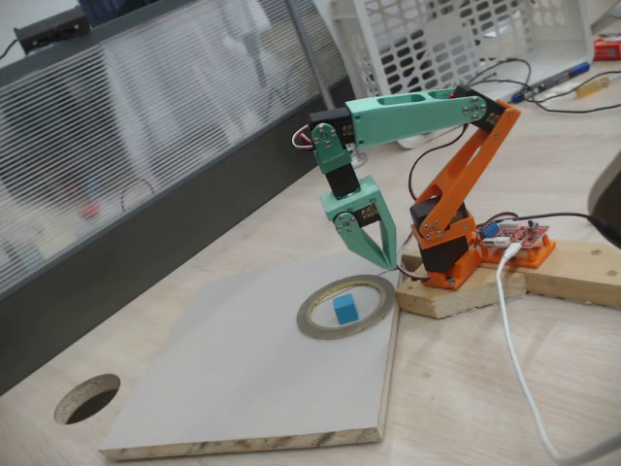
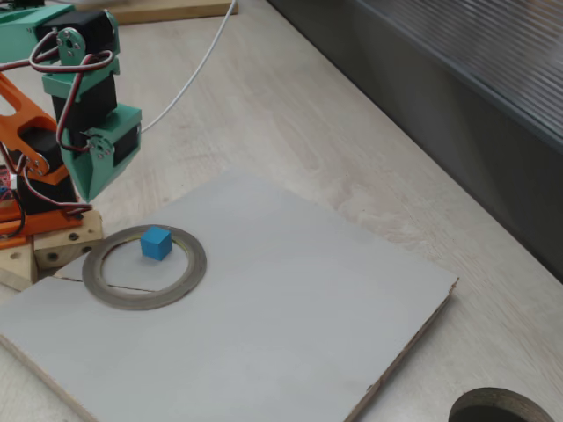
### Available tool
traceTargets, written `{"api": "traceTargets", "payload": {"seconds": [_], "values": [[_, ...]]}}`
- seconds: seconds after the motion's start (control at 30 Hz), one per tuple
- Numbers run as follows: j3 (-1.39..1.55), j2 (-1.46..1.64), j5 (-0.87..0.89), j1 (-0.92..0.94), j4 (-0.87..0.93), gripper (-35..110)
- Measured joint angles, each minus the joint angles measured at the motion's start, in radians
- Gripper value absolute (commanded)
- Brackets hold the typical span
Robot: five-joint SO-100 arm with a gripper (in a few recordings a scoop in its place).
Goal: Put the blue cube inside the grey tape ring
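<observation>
1. Blue cube (image 1: 345, 309) (image 2: 157, 243): resting on the grey board inside the grey tape ring, apart from the ring's inner rim, nothing touching it.
2. Grey tape ring (image 1: 315, 327) (image 2: 189, 280): lying flat on the board, near the arm's wooden base block.
3. Gripper (image 1: 385, 254) (image 2: 91, 189): pointing down, raised above the ring's edge, at about 1 o'clock of the cube in one fixed view and 11 o'clock in the other. Fingers appear together, holding nothing.
4. Grey board (image 1: 243, 379) (image 2: 290, 325): flat on the wooden table.
5. Round hole (image 1: 87, 398) (image 2: 501, 409): in the table, well apart from the ring.
</observation>
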Motion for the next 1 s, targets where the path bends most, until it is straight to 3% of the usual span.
{"api": "traceTargets", "payload": {"seconds": [0.3,0.67,1.0], "values": [[0.000,-0.018,0.000,0.008,0.000,-1],[-0.178,-0.258,0.000,0.255,0.000,-1],[-0.276,-0.293,-0.002,0.497,0.000,-1]]}}
